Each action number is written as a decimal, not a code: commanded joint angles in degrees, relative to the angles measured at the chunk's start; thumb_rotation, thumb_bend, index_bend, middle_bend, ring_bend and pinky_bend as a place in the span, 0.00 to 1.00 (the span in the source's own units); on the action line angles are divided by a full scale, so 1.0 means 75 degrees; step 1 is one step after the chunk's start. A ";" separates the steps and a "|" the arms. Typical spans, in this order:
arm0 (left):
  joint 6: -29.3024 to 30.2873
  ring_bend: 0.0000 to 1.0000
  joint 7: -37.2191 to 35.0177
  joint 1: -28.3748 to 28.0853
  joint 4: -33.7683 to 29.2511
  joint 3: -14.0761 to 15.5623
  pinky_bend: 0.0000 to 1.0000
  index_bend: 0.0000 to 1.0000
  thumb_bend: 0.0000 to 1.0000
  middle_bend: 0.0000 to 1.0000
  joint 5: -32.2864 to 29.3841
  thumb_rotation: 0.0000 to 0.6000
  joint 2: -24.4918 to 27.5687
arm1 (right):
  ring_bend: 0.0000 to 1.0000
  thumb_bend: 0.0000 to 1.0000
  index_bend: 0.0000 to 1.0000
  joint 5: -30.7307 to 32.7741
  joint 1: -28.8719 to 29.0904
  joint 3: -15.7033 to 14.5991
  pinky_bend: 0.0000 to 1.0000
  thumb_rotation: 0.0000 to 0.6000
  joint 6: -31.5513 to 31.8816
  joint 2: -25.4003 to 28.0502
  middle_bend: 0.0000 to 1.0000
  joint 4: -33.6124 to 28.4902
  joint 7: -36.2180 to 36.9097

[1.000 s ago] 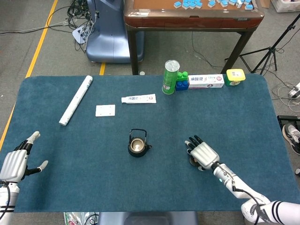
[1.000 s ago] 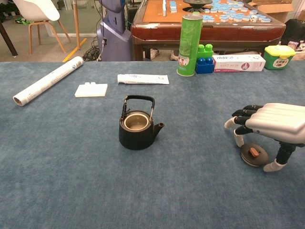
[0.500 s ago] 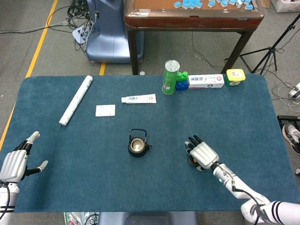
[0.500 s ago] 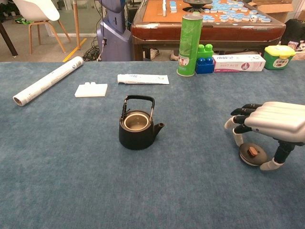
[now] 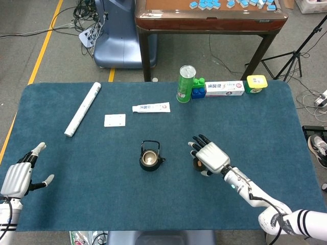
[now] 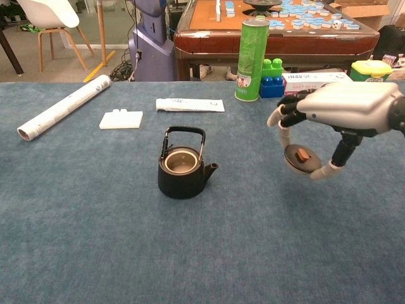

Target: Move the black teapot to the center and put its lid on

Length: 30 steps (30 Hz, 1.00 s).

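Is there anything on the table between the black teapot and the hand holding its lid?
No, only bare blue cloth lies between the teapot and the right hand holding the lid, in both views.

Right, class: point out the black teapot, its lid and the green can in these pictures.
black teapot (image 6: 182,179), chest view, on its body below the open mouth.
lid (image 6: 297,158), chest view, on its top face beside the knob.
green can (image 6: 252,60), chest view, mid-side.

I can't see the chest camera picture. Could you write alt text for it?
The robot's right hand holds a small round lid above a blue table, to the right of an open black teapot. Behind them lie a paper roll, a white tube and a green can.
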 commanded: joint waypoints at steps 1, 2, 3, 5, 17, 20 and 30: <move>0.0008 0.17 0.0006 0.0005 -0.0017 0.0001 0.26 0.07 0.22 0.15 0.0005 1.00 0.0013 | 0.00 0.23 0.45 0.0296 0.0315 0.0210 0.00 1.00 -0.0243 0.0039 0.17 -0.0184 -0.0173; 0.0012 0.17 0.0005 0.0008 -0.0023 0.0000 0.26 0.07 0.22 0.15 0.0004 1.00 0.0019 | 0.00 0.23 0.45 0.0384 0.0400 0.0257 0.00 1.00 -0.0294 0.0024 0.17 -0.0208 -0.0238; 0.0021 0.17 0.0000 0.0012 -0.0027 -0.0001 0.26 0.07 0.22 0.15 0.0005 1.00 0.0021 | 0.00 0.23 0.45 0.0506 0.0512 0.0313 0.00 1.00 -0.0361 -0.0007 0.17 -0.0230 -0.0315; 0.0014 0.17 -0.0003 0.0015 -0.0029 0.0005 0.26 0.07 0.22 0.15 0.0005 1.00 0.0028 | 0.00 0.23 0.45 0.0754 0.0708 0.0407 0.00 1.00 -0.0476 -0.0077 0.17 -0.0247 -0.0431; 0.0035 0.17 -0.0109 0.0055 0.0009 0.0031 0.26 0.07 0.22 0.15 0.0030 1.00 0.0049 | 0.00 0.23 0.46 0.1824 0.1686 0.0723 0.00 1.00 -0.0559 -0.0827 0.17 0.0166 -0.1023; 0.0036 0.17 -0.0126 0.0065 0.0026 0.0039 0.26 0.07 0.22 0.15 0.0034 1.00 0.0041 | 0.00 0.23 0.46 0.2099 0.1924 0.0752 0.00 1.00 -0.0567 -0.1005 0.17 0.0297 -0.1166; 0.0069 0.17 -0.0168 0.0101 0.0052 0.0060 0.26 0.07 0.22 0.15 0.0063 1.00 0.0045 | 0.00 0.23 0.47 0.2760 0.2646 0.0720 0.00 1.00 -0.0549 -0.1499 0.17 0.0675 -0.1592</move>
